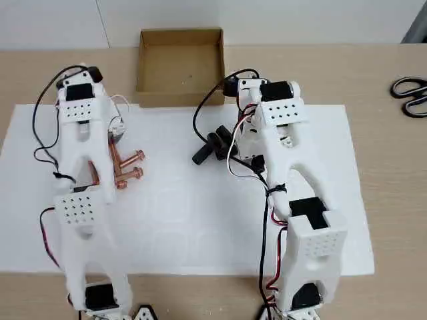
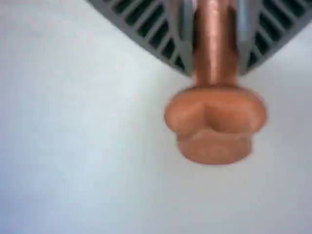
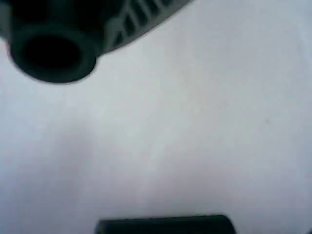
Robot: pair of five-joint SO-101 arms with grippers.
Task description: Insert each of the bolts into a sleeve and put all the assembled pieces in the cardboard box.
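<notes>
My left gripper is shut on the shaft of a copper bolt, whose flanged head points at the wrist camera above the white sheet. In the high view, this arm stands at the left beside three loose copper bolts. My right gripper is shut on a black sleeve, its open bore facing the camera. Another black sleeve lies on the sheet beneath. From above, the right gripper sits by the cluster of black sleeves. The cardboard box stands open at the back.
A white sheet covers the table's middle, with bare room between the two arms. Scissors lie at the far right edge on the wooden table. Loose black and red cables hang around both arms.
</notes>
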